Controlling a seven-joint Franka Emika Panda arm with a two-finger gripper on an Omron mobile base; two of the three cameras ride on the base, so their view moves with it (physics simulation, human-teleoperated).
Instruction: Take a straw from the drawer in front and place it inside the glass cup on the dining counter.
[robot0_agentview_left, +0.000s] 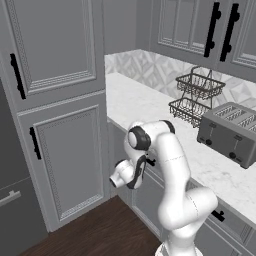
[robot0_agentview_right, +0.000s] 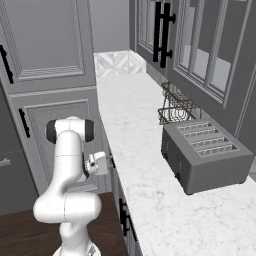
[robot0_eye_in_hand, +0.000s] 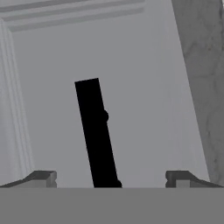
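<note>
Two finger tips sit wide apart at the bottom of my hand view, nothing between them, so the fingers (robot0_eye_in_hand: 111, 178) read as released. Landmark: the black bar handle (robot0_eye_in_hand: 96, 133) on the drawer (robot0_eye_in_hand: 131, 65). In the hand view the left tip is well left of the handle's lower end, the right tip well right of it; the handle runs up the panelled grey front, slightly tilted. Right of the handle, past the drawer front, I see a strip of the veined counter edge (robot0_eye_in_hand: 205, 87). From the left base view the hand (robot0_agentview_left: 121, 176) hangs low against the cabinet face below the counter (robot0_agentview_left: 145, 102). On the counter, well right of the handle, stand a two-tier wire basket (robot0_agentview_left: 197, 97) and a grey toaster (robot0_agentview_left: 230, 132). Straw: cannot tell its place; the drawer is shut.
</note>
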